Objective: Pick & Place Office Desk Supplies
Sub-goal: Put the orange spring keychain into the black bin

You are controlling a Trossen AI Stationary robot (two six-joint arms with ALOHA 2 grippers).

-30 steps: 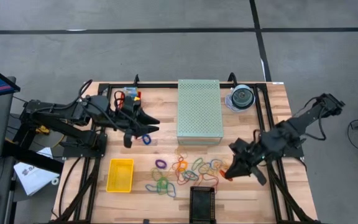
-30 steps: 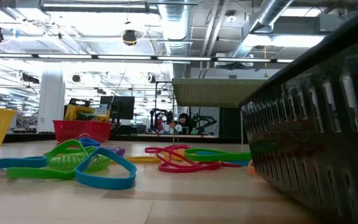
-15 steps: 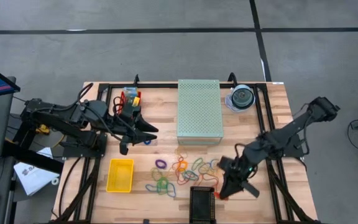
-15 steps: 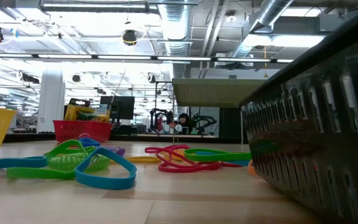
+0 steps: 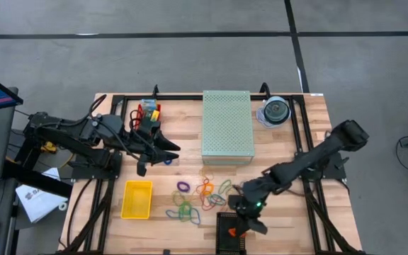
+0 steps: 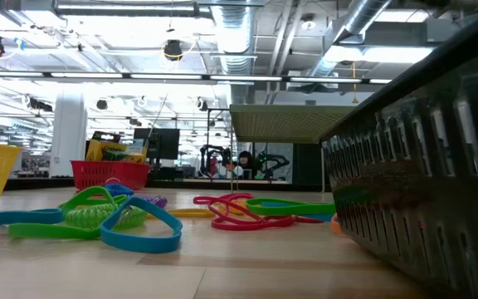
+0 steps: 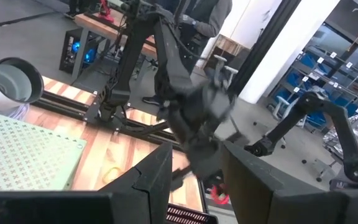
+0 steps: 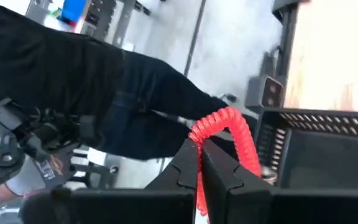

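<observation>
Wooden tabletop [image 5: 275, 145] holds many coloured rubber-band loops [image 5: 204, 195] unsorted beside the black mesh tray [image 5: 231, 232]; above it, the right gripper [image 5: 241, 225] pinches a red coiled band [image 8: 225, 137].

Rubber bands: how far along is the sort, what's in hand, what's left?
Done: can't see anything already inside the black basket; the yellow bin looks bare.
In hand: the right gripper is shut on a red coiled band, over the black basket.
Left: a pile of coloured bands lies on the table. The left gripper hovers near the red basket, holding nothing visible.
</observation>
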